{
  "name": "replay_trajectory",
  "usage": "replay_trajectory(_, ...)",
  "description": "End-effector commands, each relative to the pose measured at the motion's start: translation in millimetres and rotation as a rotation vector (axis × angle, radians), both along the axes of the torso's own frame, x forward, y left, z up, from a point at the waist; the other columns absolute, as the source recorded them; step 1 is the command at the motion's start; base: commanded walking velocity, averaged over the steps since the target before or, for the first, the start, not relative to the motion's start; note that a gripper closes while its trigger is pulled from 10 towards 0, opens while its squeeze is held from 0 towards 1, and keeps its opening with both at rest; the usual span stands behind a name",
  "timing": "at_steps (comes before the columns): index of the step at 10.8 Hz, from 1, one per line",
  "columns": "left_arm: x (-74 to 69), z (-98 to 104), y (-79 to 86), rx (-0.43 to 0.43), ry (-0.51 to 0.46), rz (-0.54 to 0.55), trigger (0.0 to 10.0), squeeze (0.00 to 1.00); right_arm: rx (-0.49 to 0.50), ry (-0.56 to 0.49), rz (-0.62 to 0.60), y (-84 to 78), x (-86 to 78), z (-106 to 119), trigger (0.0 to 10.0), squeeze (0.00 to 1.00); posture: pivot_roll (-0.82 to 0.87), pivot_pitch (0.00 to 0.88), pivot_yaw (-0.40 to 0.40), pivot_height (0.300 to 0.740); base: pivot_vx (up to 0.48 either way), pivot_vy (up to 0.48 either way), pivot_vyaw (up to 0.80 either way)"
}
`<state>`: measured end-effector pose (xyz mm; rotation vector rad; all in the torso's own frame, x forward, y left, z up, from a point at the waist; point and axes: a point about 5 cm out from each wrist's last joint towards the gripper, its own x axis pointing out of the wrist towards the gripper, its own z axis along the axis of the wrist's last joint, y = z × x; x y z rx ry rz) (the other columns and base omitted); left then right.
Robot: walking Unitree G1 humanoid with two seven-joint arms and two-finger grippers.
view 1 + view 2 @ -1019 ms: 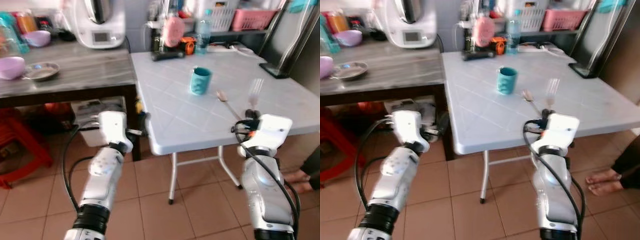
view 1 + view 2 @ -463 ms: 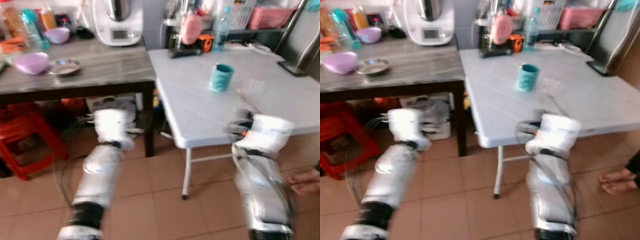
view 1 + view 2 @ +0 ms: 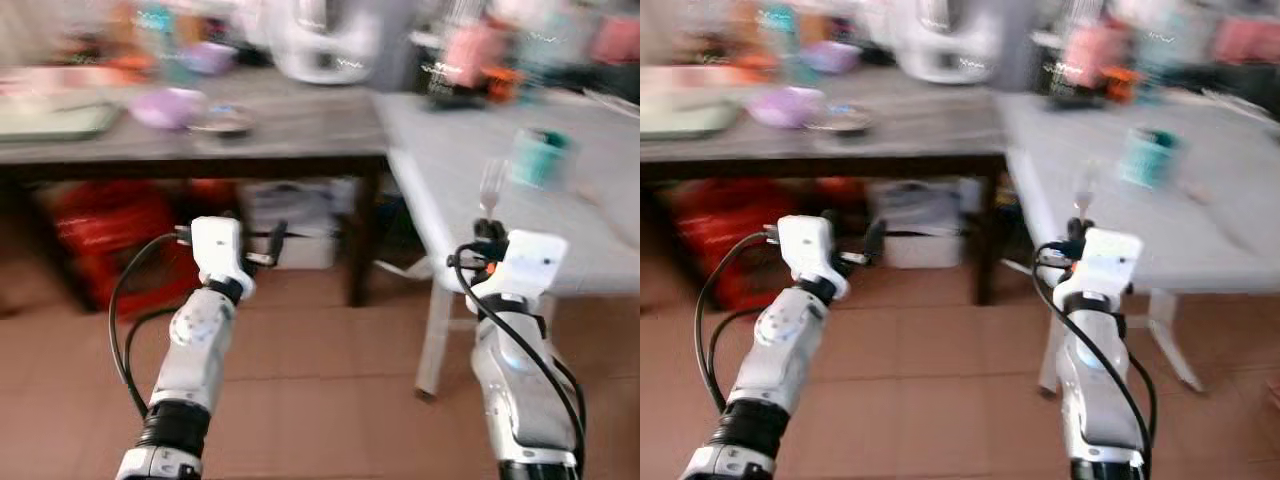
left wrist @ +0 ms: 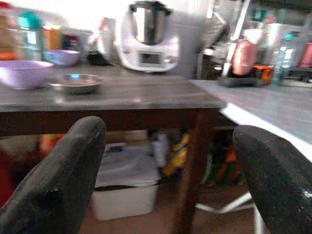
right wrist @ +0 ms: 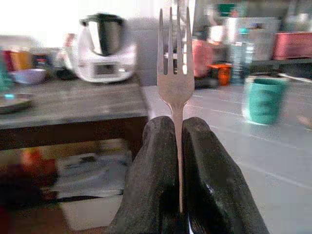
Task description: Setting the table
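Observation:
My right gripper [image 5: 176,124] is shut on the handle of a silver fork [image 5: 176,83], which stands upright with its tines up; in the head views that fork [image 3: 490,185] rises above the right gripper [image 3: 487,232] in front of the white table [image 3: 450,150]. A teal cup [image 3: 540,158] stands on that table, blurred. My left gripper [image 4: 168,146] is open with nothing between its fingers, held out before the dark wooden table [image 3: 300,115]. On the wooden table lie a purple bowl [image 3: 168,105] and a small metal dish [image 3: 222,122].
A white kitchen machine [image 3: 325,45] stands at the back of the wooden table. Under that table sit a white box [image 3: 290,225] and a red stool [image 3: 110,240]. The floor is brown tile. The head views are blurred by motion.
The whole picture has slid to the right, so the camera has turned left toward the wooden table. Both arms hold the same pose, the fork still in the right gripper.

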<state>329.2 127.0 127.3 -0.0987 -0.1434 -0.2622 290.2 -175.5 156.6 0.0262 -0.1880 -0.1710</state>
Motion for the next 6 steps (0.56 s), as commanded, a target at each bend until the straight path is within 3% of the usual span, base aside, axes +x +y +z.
replay_trajectory(1,-0.4,-0.4,-8.8,0.007,0.001,-0.030,10.0,0.00,-0.008,-0.018,-0.030,-7.6,-2.2,4.0,10.0,0.00,0.03,0.020,0.008,0.740,0.000,0.390,0.41)
replay_trajectory(5,0.1,-0.8,-8.9,0.012,0.003,-0.029,10.0,0.00,-0.008,-0.020,-0.027,-6.7,-1.8,4.1,10.0,0.00,0.03,0.021,0.010,0.740,0.000,0.394,0.41)
replay_trajectory(6,0.5,-0.2,-9.9,0.013,0.000,-0.030,10.0,0.00,-0.009,-0.020,-0.025,-6.0,-2.0,3.6,10.0,0.00,0.03,0.022,0.011,0.740,0.000,0.394,0.00)
